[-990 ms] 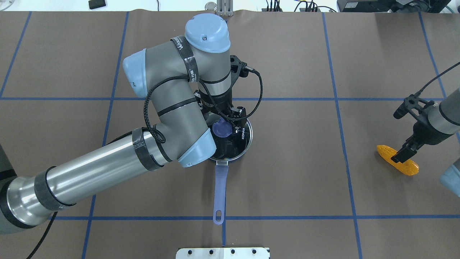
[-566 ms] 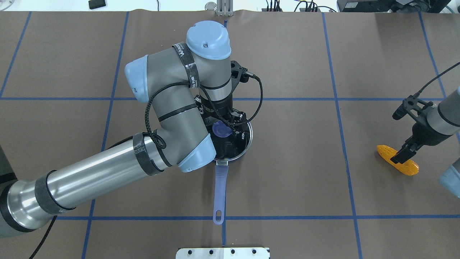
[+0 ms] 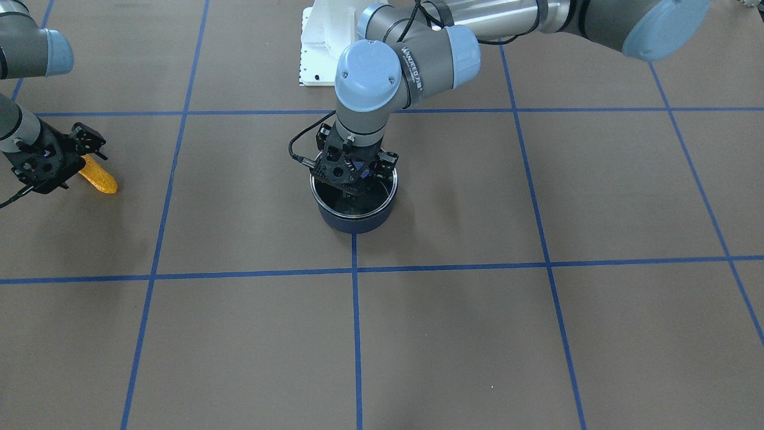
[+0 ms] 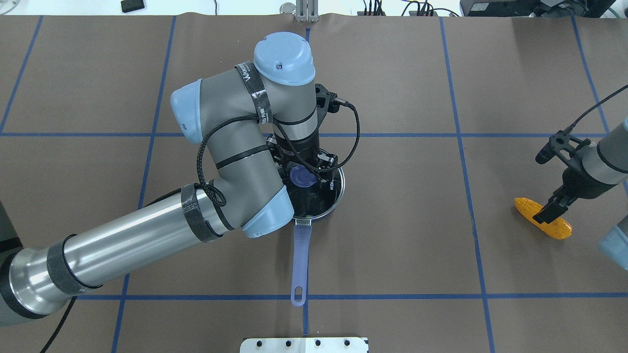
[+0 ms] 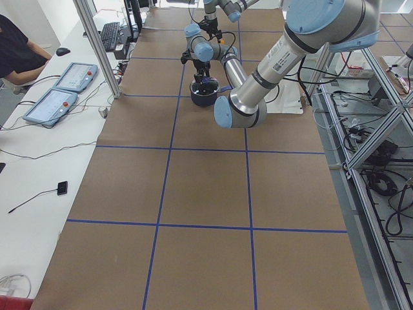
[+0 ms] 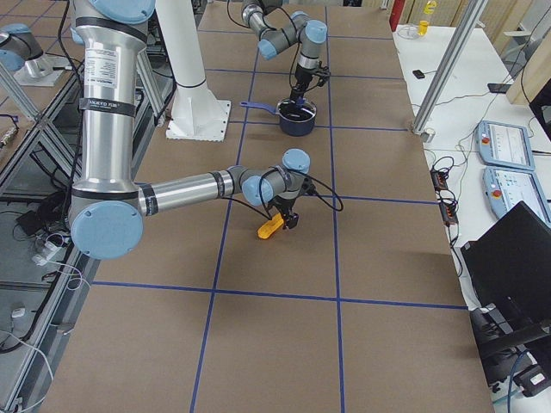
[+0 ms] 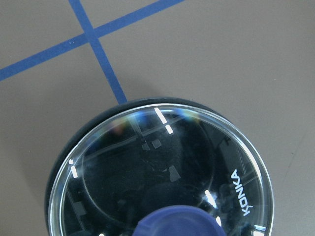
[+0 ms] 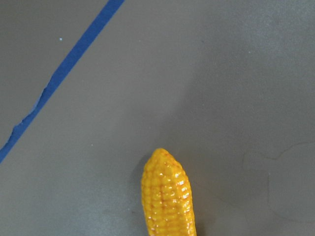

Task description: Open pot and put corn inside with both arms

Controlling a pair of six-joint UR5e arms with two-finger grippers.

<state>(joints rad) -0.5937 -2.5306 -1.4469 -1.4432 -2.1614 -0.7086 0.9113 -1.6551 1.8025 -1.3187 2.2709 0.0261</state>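
The dark navy pot (image 4: 337,198) stands mid-table with its glass lid (image 7: 162,167) on and its lavender handle (image 4: 300,255) pointing toward the robot. My left gripper (image 4: 308,171) hangs straight down over the lid. Its fingers sit on either side of the purple knob (image 4: 300,177), with a small gap showing, so it looks open. The corn (image 4: 559,228) lies flat on the table at the right. My right gripper (image 4: 548,212) is low over the corn's middle, one finger crossing it, and looks open. The right wrist view shows the corn's tip (image 8: 167,196).
A white mounting plate (image 4: 304,344) sits at the robot's edge of the table. Blue tape lines grid the brown mat. In the exterior left view a person (image 5: 19,55) and teach pendants (image 5: 58,90) are at a side bench.
My left gripper has sunk slightly lower around the lid knob. My right gripper has stayed still over the corn. The pot, lid and corn have not moved.
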